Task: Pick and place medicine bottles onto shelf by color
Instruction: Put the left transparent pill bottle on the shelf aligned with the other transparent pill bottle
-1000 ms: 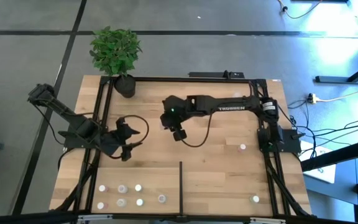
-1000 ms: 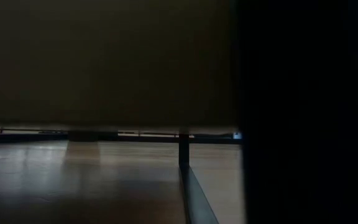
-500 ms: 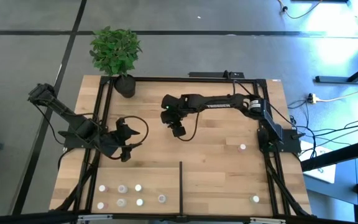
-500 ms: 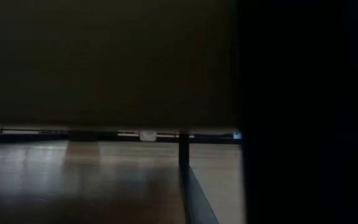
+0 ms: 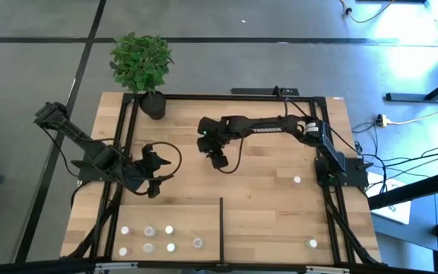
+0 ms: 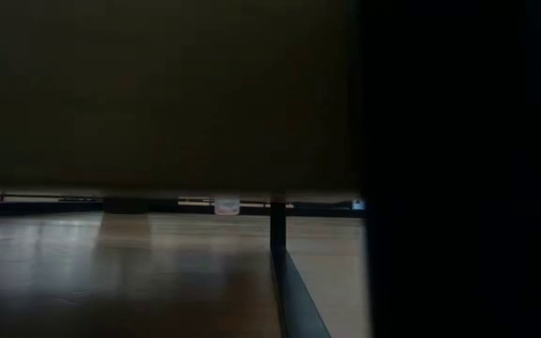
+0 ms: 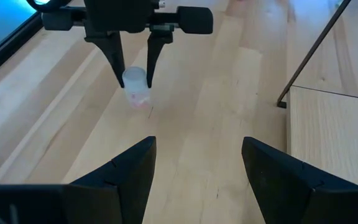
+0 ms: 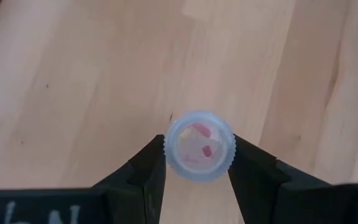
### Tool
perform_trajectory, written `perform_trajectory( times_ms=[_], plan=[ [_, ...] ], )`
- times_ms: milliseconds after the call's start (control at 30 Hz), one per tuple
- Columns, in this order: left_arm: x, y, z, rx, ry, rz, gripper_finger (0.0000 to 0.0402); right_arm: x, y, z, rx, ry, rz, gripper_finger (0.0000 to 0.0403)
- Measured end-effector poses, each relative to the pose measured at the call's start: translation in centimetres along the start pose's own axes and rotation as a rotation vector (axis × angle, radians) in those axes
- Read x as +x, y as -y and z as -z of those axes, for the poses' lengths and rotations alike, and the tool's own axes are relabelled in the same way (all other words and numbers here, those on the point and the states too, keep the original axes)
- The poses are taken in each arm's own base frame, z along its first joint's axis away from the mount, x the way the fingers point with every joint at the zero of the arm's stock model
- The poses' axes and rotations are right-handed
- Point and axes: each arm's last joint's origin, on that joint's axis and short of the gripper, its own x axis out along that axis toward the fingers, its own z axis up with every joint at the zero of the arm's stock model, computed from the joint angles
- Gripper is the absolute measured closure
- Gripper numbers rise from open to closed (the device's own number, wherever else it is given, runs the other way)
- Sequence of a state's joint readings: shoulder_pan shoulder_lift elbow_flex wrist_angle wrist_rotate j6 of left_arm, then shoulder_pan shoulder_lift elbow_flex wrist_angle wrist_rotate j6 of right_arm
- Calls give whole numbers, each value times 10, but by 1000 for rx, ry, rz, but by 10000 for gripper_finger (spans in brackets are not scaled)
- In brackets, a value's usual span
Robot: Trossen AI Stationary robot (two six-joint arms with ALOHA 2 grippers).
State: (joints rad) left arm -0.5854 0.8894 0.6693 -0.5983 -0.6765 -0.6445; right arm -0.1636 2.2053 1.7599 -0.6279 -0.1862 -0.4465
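The right tool (image 8: 194, 171) holds one small bottle (image 8: 200, 145) upright, near the middle of the tabletop (image 5: 272, 194), toward the back edge. Pink bits show through its top. The shelf (image 5: 173, 217) with more bottles lies toward the front left corner. The left tool (image 7: 197, 165) waits wide, empty, near the left edge. The right arm reads "TROSSEN".
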Motion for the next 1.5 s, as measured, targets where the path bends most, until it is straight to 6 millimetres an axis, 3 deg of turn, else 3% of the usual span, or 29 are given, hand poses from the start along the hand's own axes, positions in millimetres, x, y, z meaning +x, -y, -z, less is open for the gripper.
perform_trajectory(
  times_ms=[433, 900, 1133, 1267, 1500],
  plan=[
    [0, 0, 0, 1, -1, -1, 170, 14, -1, 2, -3, -3, -6, 245],
    [0, -1, 0, 3, 8, -15, 170, 14, -1, 2, -4, -1, -3, 174],
    [0, -1, 0, 3, 7, -16, 170, 14, 0, 2, -4, -13, 13, 164],
    [0, -1, 0, 3, 8, -16, 170, 8, 0, -1, -4, -18, 12, 163],
    [0, -1, 0, 3, 8, -16, 170, -19, 1, -14, 8, -86, -21, 163]
  ],
)
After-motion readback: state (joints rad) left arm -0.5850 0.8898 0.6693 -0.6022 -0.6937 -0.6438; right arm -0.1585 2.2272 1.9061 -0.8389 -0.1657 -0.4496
